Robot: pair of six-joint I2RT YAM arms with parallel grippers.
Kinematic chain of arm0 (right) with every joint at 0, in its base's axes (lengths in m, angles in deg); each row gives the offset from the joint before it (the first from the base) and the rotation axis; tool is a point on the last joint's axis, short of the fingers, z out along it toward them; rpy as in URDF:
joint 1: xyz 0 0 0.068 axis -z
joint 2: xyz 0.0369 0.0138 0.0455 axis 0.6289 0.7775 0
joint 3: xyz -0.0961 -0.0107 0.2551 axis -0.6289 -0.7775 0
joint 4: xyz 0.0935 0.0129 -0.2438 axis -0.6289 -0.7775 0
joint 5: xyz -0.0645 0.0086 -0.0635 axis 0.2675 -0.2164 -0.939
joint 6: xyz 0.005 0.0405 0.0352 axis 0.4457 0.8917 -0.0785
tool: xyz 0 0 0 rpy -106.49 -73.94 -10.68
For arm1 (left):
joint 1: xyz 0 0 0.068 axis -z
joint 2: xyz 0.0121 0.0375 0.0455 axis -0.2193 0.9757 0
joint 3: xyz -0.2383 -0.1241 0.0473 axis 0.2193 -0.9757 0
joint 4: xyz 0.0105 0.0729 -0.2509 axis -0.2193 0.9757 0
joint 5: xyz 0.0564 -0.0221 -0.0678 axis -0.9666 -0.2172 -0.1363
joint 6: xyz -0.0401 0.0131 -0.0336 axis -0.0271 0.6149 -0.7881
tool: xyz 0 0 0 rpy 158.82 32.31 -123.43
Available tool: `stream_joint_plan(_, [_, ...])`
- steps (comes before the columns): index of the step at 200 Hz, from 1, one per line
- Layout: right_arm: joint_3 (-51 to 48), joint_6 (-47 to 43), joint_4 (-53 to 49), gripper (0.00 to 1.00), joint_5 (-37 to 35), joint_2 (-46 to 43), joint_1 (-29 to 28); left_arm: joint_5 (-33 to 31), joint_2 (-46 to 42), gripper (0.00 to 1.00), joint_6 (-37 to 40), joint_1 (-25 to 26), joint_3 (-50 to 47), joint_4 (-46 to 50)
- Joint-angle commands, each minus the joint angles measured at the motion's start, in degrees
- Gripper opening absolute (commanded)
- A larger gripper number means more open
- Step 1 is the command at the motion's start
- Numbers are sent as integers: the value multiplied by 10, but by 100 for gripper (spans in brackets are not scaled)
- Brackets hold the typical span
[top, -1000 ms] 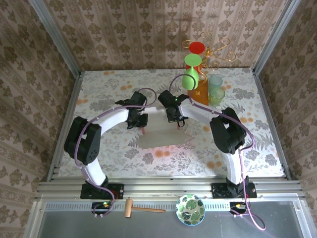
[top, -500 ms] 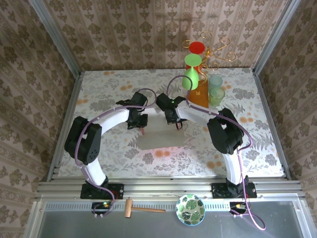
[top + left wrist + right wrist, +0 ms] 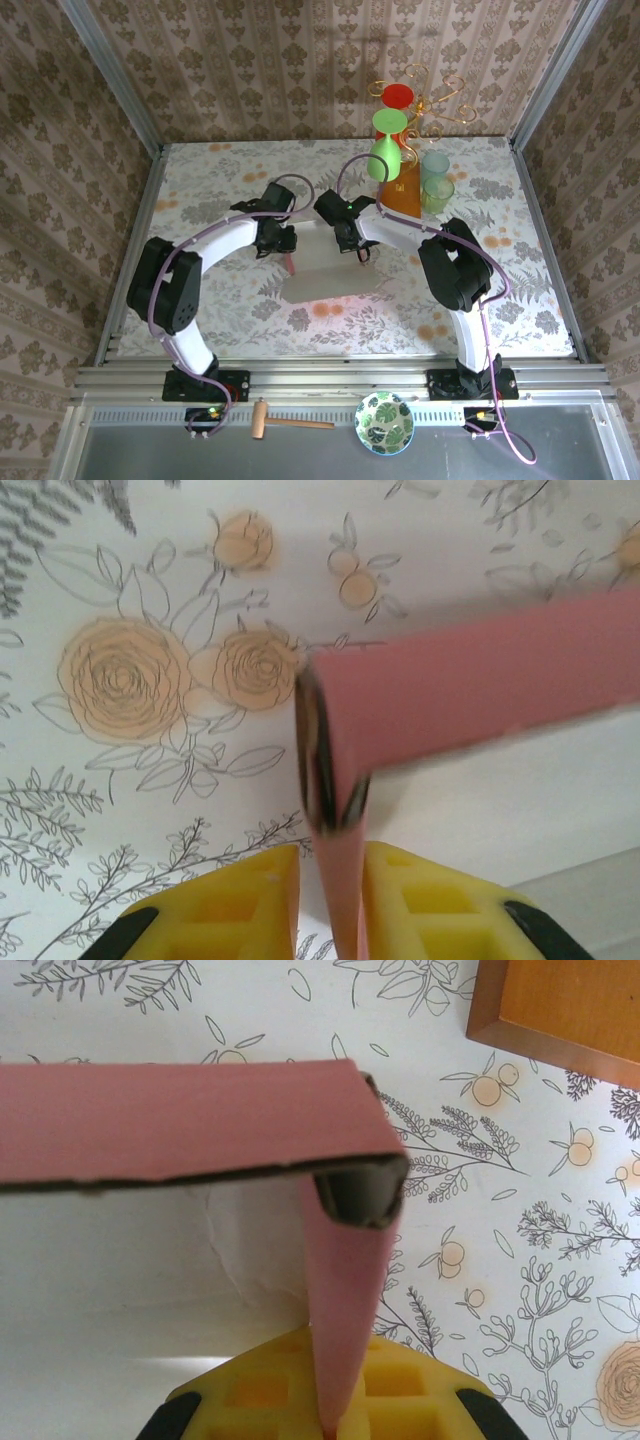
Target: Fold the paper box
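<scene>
At the middle of the flowered desk (image 3: 200,190), the paper box (image 3: 335,285) lies with its long axis running left to right, straddled by the two arms at its far corners. The box reaches from both claws toward the arm bases, so neither arm is clearly the nearer.

On the left, the left claw (image 3: 330,865) stands over an upright pink side flap. Its yellow fingers (image 3: 245,900) are slightly parted, and a sliver of desk shows between one finger and the cardboard, so it looks released rather than gripping. Beyond the fingers the flap meets the raised far wall at a corner, where the dark cut edge of the card shows.

Across the middle, the pale whitish inner face of the box lies open and flat, with a pink glow along its near edge.

On the right, the right claw (image 3: 325,1390) is clenched on the matching side flap. The pink strip rises from between its pads to the corner where the far wall turns and runs off leftward.

An orange-brown wooden block (image 3: 560,1010) sits just past that corner, apart from the box.

By the look of it, the far wall and both end flaps are up, while the near side is not yet folded.
</scene>
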Motion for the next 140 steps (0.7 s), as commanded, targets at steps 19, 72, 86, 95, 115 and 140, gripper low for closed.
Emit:
stream_joint_plan(19, [-2, -5, -41, 0, -4, -7, 5, 21, -35, 25, 17, -6, -17, -24])
stream_joint_plan(72, [-1, -2, -39, 0, 0, -8, 6, 26, -7, 25, 19, -3, -19, -15])
stream_joint_plan(86, [-1, -1, -39, 0, 1, -8, 6, 23, -1, 25, 20, -1, -17, -16])
stream_joint_plan(95, [-3, -2, -38, 0, 2, -10, 6, 23, 3, 25, 19, 0, -16, -19])
stream_joint_plan(115, [-3, -2, -38, 0, 2, -10, 6, 18, 18, 25, 25, 6, -5, -15])
stream_joint_plan(140, [-2, -3, -38, 0, 3, -10, 6, -4, 23, 17, 25, 11, -1, -16])
